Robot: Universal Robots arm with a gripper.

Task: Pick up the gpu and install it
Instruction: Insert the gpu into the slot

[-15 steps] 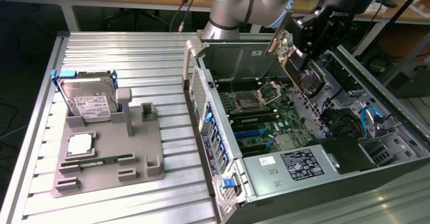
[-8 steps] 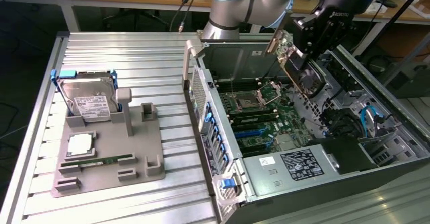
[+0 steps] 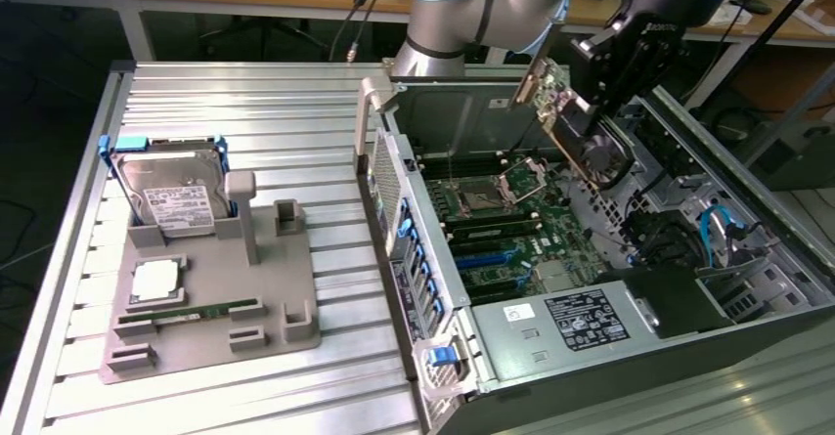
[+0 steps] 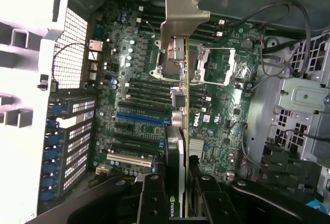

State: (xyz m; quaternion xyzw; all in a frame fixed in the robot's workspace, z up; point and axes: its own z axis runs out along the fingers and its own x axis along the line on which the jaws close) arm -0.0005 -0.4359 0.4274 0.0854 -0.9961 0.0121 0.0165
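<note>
The gpu (image 3: 593,156), a dark card with a fan and a pale metal bracket at one end, hangs tilted over the open computer case (image 3: 431,288). My gripper (image 3: 593,108) is shut on it from above. The wrist view looks along the gpu (image 4: 178,146) edge-on, with its bracket (image 4: 183,15) at the far end and my gripper (image 4: 176,185) clamped on either side of the card. The card is in the air above the motherboard (image 4: 129,69), over the processor socket (image 4: 216,66) and memory slots. The blue expansion slot (image 4: 142,116) lies beside it, apart from the card.
In the exterior view's left, a grey fixture (image 3: 281,288) holds a hard drive (image 3: 170,195), a processor chip (image 3: 154,279) and a green memory stick (image 3: 190,313). The case's rear wall (image 3: 391,176), power supply (image 3: 574,318) and cables (image 3: 718,230) surround the motherboard.
</note>
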